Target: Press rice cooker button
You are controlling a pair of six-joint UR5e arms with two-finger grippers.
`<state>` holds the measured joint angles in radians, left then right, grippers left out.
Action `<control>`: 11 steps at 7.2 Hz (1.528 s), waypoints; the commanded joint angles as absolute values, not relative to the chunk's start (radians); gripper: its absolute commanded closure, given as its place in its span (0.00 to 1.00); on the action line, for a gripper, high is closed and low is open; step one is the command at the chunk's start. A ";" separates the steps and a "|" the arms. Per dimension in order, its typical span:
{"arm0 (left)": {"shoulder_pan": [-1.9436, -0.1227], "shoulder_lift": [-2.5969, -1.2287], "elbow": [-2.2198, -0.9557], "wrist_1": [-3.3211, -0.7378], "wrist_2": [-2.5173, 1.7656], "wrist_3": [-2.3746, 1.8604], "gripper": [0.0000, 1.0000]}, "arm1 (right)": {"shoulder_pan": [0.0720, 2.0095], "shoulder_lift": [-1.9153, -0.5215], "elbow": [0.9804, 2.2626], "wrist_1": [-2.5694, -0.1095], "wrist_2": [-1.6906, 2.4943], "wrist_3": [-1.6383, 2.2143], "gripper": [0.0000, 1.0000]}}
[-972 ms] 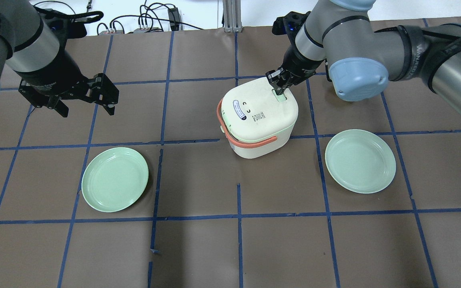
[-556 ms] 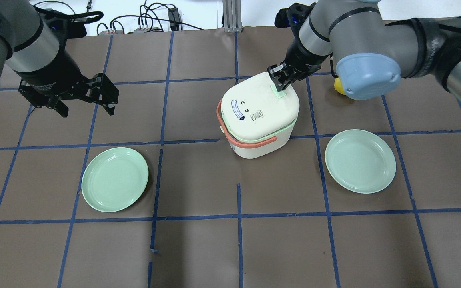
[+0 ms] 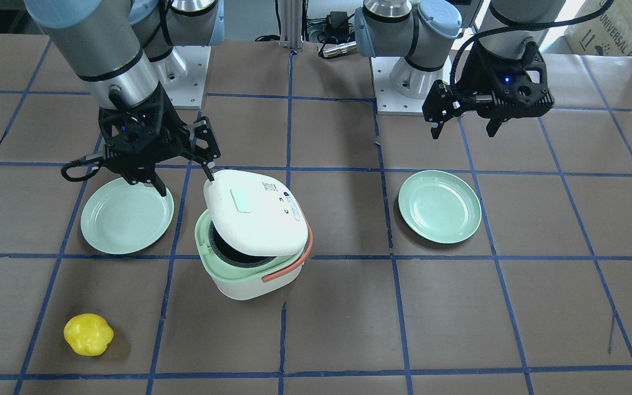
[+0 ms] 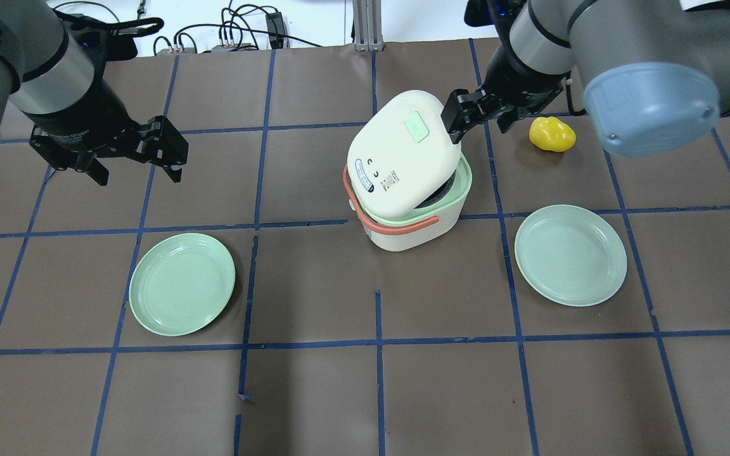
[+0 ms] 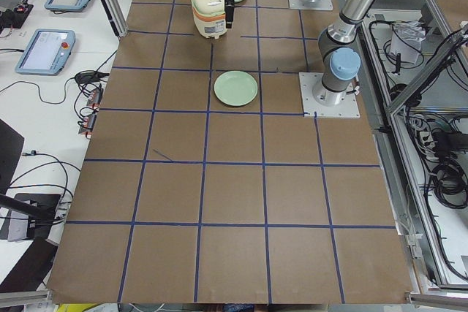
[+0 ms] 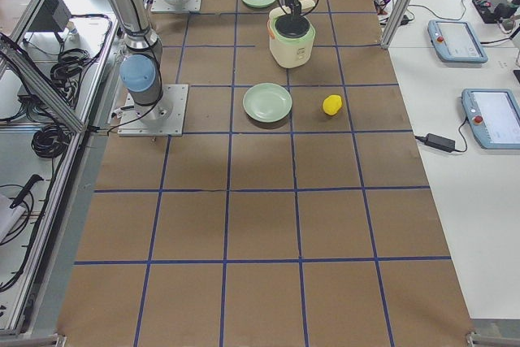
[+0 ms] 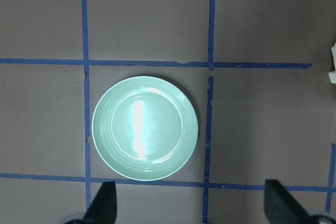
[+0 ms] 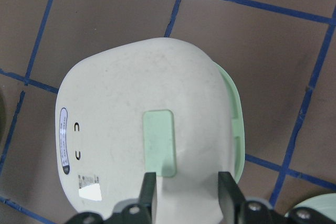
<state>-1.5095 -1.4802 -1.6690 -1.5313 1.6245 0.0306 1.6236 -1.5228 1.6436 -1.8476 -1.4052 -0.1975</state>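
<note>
The cream rice cooker (image 4: 403, 235) with an orange handle stands mid-table. Its lid (image 4: 397, 158) is tilted up and open, showing the pale green rim and dark pot (image 3: 228, 253). The pale green button (image 4: 416, 129) sits on the lid and also shows in the right wrist view (image 8: 159, 142) and the front view (image 3: 241, 201). My right gripper (image 4: 457, 123) hovers by the lid's far right edge, off the button. Its fingers (image 8: 148, 192) stand a wide gap apart and hold nothing. My left gripper (image 4: 138, 171) is open and empty, far to the left.
Two pale green plates lie on the brown table, one at the left (image 4: 182, 284) under my left wrist (image 7: 145, 128) and one at the right (image 4: 570, 254). A yellow fruit-like object (image 4: 552, 134) lies right of the cooker, near my right arm.
The cooker lid has sprung from shut to tilted open. My right gripper has lifted off the button and moved back to the right, uncovering the yellow object. The left arm has not moved.
</note>
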 commanded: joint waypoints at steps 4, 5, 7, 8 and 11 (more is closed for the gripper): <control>-1.509 -1.480 -1.669 -1.532 1.624 0.031 0.00 | 1.508 -1.617 1.599 -1.677 -1.460 -0.204 0.00; -1.509 -1.479 -1.669 -1.531 1.624 0.031 0.00 | 1.506 -1.617 1.573 -1.613 -1.498 -0.204 0.00; -1.509 -1.480 -1.669 -1.532 1.624 0.031 0.00 | 1.506 -1.612 1.549 -1.514 -1.503 -0.212 0.00; -1.509 -1.480 -1.669 -1.532 1.624 0.031 0.00 | 1.508 -1.608 1.545 -1.511 -1.502 -0.213 0.00; -1.509 -1.480 -1.669 -1.531 1.624 0.031 0.00 | 1.511 -1.603 1.554 -1.502 -1.505 -0.215 0.00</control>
<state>-1.5094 -1.4803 -1.6690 -1.5311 1.6245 0.0307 1.5094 -1.6033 1.5481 -1.5060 -1.5018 -0.2135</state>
